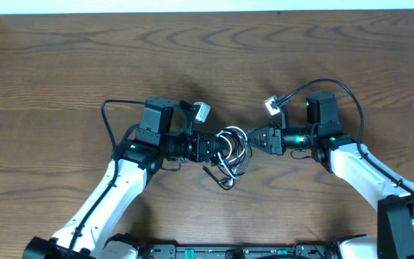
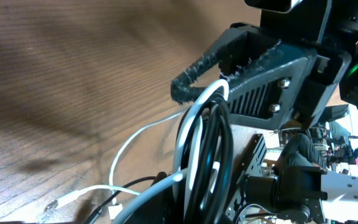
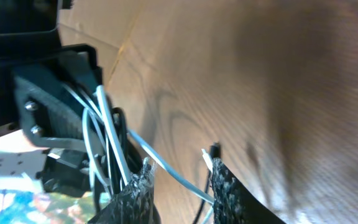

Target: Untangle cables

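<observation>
Left wrist view: cables [image 2: 207, 143], white and black coiled together, bottom centre, clamped in closed left gripper [image 1: 216, 147]. Behind, upper right, right gripper [image 2: 225, 74] partly open, white strand crossing its gap, not pinched. White plug end [image 2: 55, 204] lower left hanging above table [image 2: 55, 74]. Overhead: tangle mid-frame between both grippers.
</observation>
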Robot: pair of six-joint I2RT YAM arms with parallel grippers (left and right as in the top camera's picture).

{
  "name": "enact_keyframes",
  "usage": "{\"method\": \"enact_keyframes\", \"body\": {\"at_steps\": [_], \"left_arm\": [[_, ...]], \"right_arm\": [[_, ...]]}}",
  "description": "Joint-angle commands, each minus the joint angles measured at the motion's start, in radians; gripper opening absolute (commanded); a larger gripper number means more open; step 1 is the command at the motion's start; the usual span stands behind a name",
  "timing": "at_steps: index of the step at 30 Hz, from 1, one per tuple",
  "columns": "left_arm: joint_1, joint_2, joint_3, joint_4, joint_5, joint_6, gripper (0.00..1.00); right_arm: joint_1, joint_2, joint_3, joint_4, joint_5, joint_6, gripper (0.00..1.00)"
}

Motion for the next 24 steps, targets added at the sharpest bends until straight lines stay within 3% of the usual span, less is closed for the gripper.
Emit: {"method": "enact_keyframes", "body": {"at_steps": [1,13,24], "left_arm": [[0.005,-0.016,0.001,0.005,0.010,0.014,0.08],[0.005,-0.016,0.001,0.009,-0.121,0.013,0.08],[0.005,-0.016,0.001,0.018,-0.121,0.002,0.08]], "right_arm": [[0.007,-0.007,0.010,-0.003,-0.087,-0.023,0.27],[0.007,-0.007,0.010,-0.056,-0.087,-0.023,0.29],[0.007,-0.007,0.010,-0.065,-0.114,-0.023,0.28]]}}
